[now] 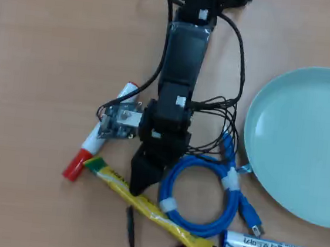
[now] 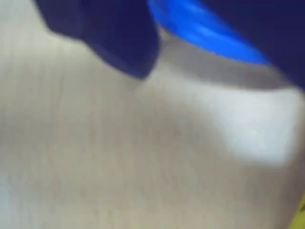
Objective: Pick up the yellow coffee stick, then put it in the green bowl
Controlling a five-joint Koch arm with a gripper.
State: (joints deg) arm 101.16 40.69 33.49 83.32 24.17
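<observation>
Green bowl [image 1: 304, 144] sitting empty far right of the yellow coffee stick [image 1: 150, 209], stick not yet lifted; arm reaching down over the stick's middle, probably lining up a grasp, gripper [image 1: 138, 188] spread impossible to tell, only one dark tip showing; blue cable coil [image 1: 205, 192] crowding just right of the stick, red-capped marker [image 1: 95, 141] touching near its green end

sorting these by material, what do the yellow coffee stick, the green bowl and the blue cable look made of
Yellow coffee stick: looks like thin foil or plastic film, slightly glossy and crinkled. Green bowl: smooth, evenly coloured with soft sheen; plastic, melamine or glazed ceramic, cannot tell which. Blue cable: rubbery plastic jacket, coiled, bound with white ties.
</observation>
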